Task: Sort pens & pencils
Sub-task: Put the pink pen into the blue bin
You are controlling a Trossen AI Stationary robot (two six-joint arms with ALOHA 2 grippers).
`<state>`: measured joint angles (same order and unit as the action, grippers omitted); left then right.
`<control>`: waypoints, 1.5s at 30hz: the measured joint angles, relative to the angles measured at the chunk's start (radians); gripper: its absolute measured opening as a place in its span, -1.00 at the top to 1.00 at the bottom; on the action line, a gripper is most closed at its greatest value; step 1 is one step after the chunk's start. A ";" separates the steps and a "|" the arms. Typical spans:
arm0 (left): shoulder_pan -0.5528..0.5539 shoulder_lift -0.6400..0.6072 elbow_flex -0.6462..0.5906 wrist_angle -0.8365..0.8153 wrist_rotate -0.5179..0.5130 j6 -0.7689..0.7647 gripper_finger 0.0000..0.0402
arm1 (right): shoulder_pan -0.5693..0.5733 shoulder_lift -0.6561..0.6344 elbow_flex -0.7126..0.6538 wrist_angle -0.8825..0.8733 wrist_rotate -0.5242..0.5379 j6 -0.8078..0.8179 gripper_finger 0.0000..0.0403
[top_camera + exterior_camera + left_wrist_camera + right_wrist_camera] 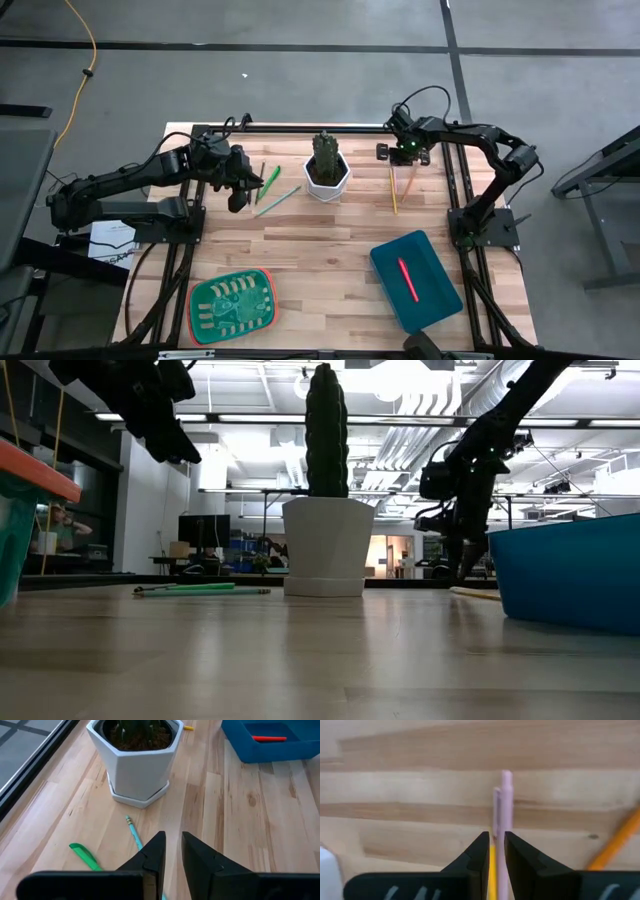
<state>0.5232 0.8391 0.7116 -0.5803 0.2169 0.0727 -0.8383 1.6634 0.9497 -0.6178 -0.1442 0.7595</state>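
My right gripper (496,834) (405,155) is down at the table's far right, shut on a pale pink pen (506,795). A yellow pencil (393,190) and an orange-yellow stick (615,845) lie beside it on the wood. My left gripper (173,834) (238,195) hangs slightly open and holds nothing, raised above the far left of the table. Below it lie a green pen (82,855) (270,180) and a pale teal pencil (134,832) (278,200). A red pen (407,280) lies flat in the blue bin (440,300). My right gripper has the pink pen between its two fingers (477,855), coming from above with the fingers on either side of the shaft (501,827). The pen runs on past the fingertips along the wood. A yellow stick (492,862) shows in the gap beside it; whether it is pinched too, I cannot tell.
A white hexagonal pot with a cactus (327,172) (326,550) stands at the far middle, between the two arms. A green tray (195,300) sits at the near left and the blue bin at the near right. Bare wood lies between them.
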 joint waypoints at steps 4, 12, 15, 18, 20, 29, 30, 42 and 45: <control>0.000 0.000 0.000 0.001 0.000 -0.001 0.75 | -0.002 0.014 0.000 0.018 -0.007 0.013 0.71; 0.000 0.000 0.000 0.001 0.000 -0.007 0.75 | 0.003 0.064 0.000 0.008 -0.011 0.017 0.55; 0.000 0.000 0.000 0.001 0.000 -0.006 0.75 | 0.003 0.065 0.000 0.009 -0.008 0.007 0.53; 0.000 0.000 0.000 0.001 0.000 -0.006 0.75 | 0.003 0.065 0.000 0.004 0.002 0.014 0.53; 0.000 0.000 0.000 0.001 0.000 -0.006 0.75 | 0.003 0.065 0.000 -0.001 0.006 0.015 0.53; 0.000 0.000 0.000 0.001 0.000 -0.006 0.75 | 0.003 0.065 0.001 -0.054 0.039 0.017 0.53; 0.000 0.000 0.000 0.001 0.000 -0.006 0.75 | 0.003 0.065 0.001 -0.061 0.045 0.017 0.53; 0.000 0.000 0.000 0.001 0.000 -0.008 0.75 | 0.003 0.065 0.002 -0.179 0.119 -0.030 0.55; 0.000 0.000 0.000 0.001 0.000 -0.008 0.75 | 0.002 0.065 0.001 -0.185 0.122 -0.032 0.63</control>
<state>0.5232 0.8391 0.7120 -0.5793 0.2173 0.0647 -0.8360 1.7279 0.9508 -0.8032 -0.0223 0.7276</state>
